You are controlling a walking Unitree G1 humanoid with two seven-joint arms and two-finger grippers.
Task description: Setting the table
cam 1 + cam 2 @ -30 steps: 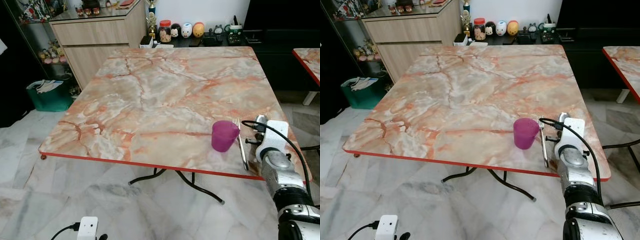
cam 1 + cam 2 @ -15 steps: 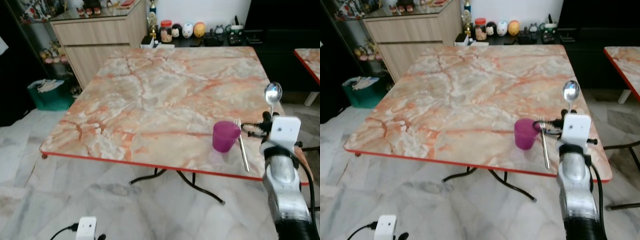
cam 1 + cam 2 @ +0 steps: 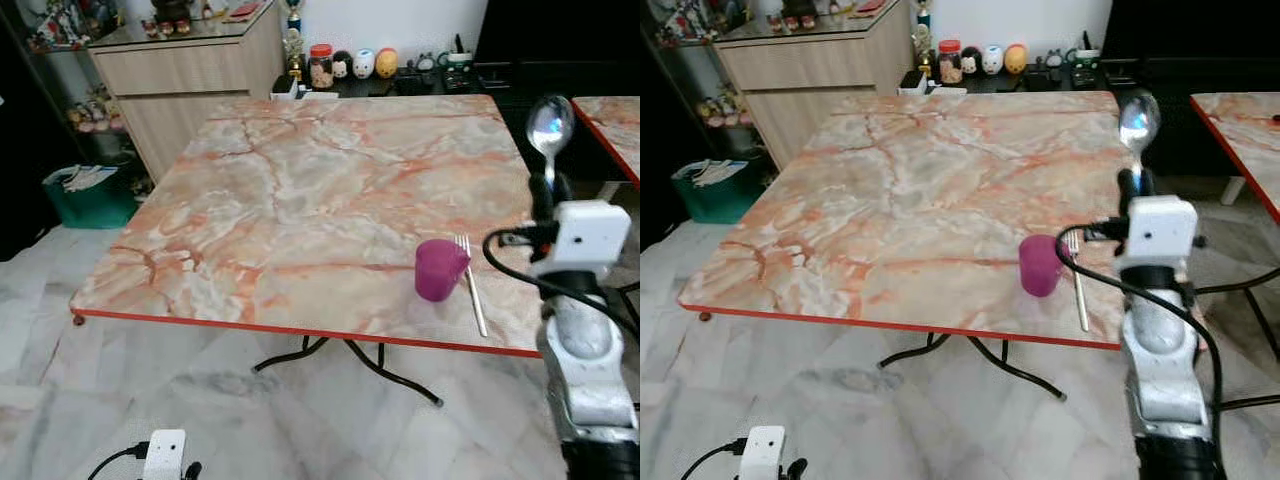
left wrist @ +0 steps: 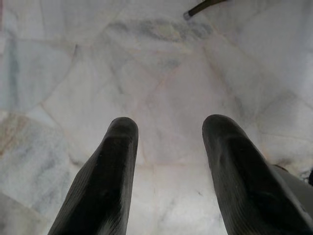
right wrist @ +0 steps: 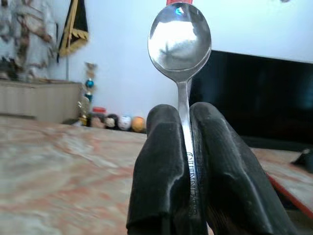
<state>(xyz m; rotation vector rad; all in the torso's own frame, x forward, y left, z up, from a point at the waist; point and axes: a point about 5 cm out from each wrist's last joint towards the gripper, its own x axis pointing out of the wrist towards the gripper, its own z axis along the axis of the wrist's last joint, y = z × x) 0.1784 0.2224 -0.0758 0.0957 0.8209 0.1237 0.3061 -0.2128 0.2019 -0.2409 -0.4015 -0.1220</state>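
The right arm [image 3: 585, 330] stands raised beside the table's [image 3: 300, 200] near corner, its right gripper [image 5: 185, 127] pointing upward, fingers clamped together on a spoon [image 5: 180, 41]. The left gripper [image 4: 168, 128] hangs with fingers parted.

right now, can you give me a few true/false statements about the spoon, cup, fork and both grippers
1. The right gripper is shut on the spoon, bowl end up. True.
2. The purple cup lies tipped on its side. False: it stands upright on the marble table.
3. The fork lies on the table just to the cup's right. True.
4. The left gripper holds a knife. False: its fingers are open and hold nothing, with floor tiles beyond them.
5. The spoon rests flat on the table. False: it is held up in the air, past the table's right edge.
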